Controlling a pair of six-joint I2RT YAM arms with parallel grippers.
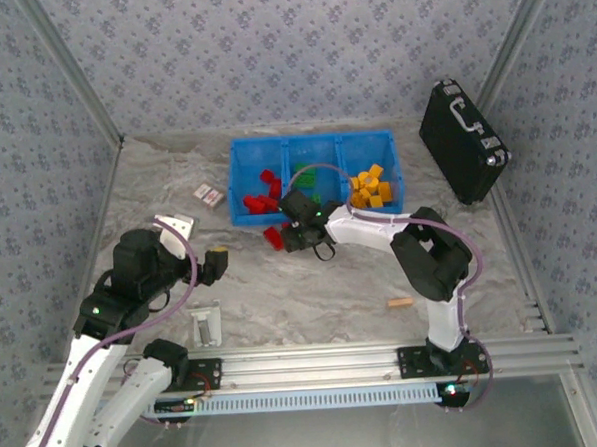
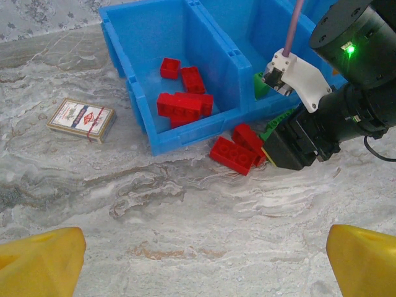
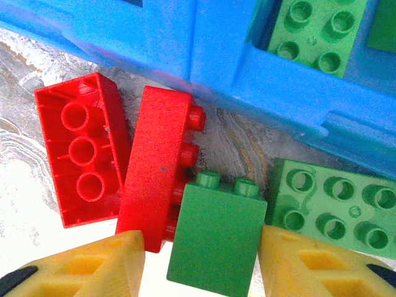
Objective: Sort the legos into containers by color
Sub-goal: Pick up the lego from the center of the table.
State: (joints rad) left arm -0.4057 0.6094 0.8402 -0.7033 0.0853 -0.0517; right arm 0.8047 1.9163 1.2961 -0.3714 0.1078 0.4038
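The containers [image 1: 314,143] are three joined blue bins at the back. Red legos [image 1: 262,197] lie in the left bin and orange-yellow ones [image 1: 372,190] in the right. My right gripper [image 1: 297,229] reaches down just in front of the bins. In the right wrist view it [image 3: 204,263] is open around a small green brick [image 3: 216,241]; the right finger [image 3: 309,266] touches the brick and a gap remains at the left finger. Two red bricks [image 3: 77,148] [image 3: 158,161] and a flat green brick [image 3: 334,207] lie beside it. My left gripper [image 2: 204,253] hovers open over bare table.
A black case [image 1: 461,140] stands at the back right. A card deck [image 2: 81,119] lies left of the bins. A wooden stick [image 1: 400,302] lies near the right arm's base and a metal bracket [image 1: 206,323] near the left arm's base.
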